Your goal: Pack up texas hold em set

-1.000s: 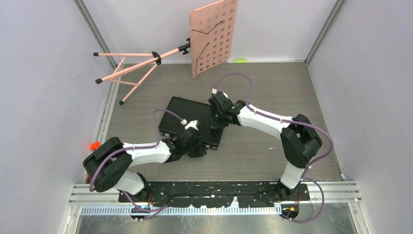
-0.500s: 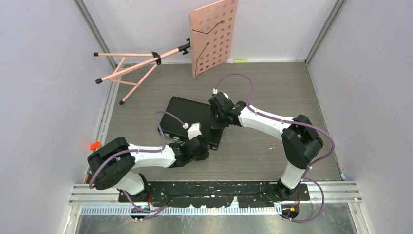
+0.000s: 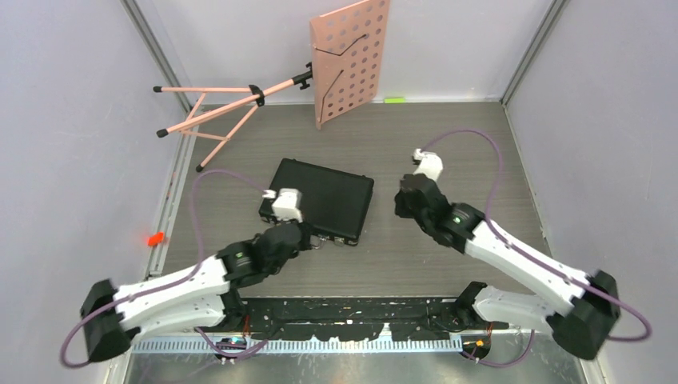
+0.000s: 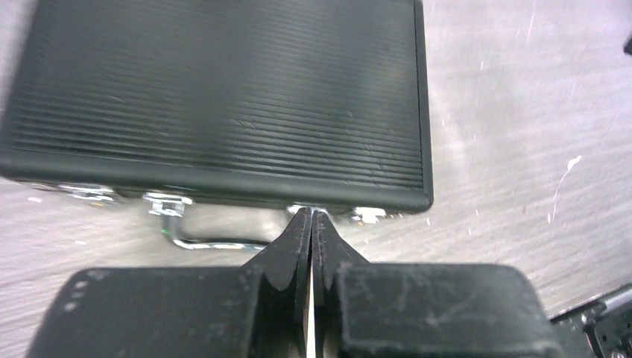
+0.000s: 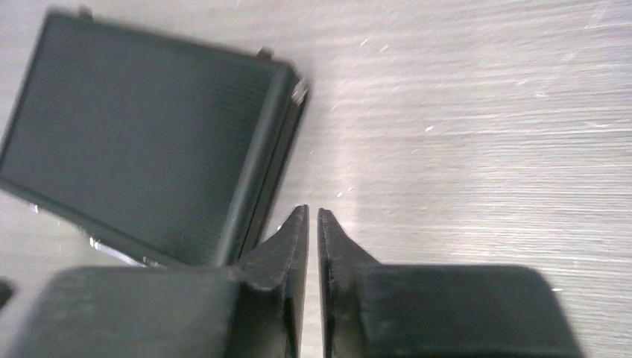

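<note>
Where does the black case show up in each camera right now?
Top external: black case at table centre, lid shut, between both arms.
Left wrist: case fills the upper frame.
Right wrist: case at upper left, tilted.
Shared landmark: the silver handle on the case's near edge, also visible from above.
</note>
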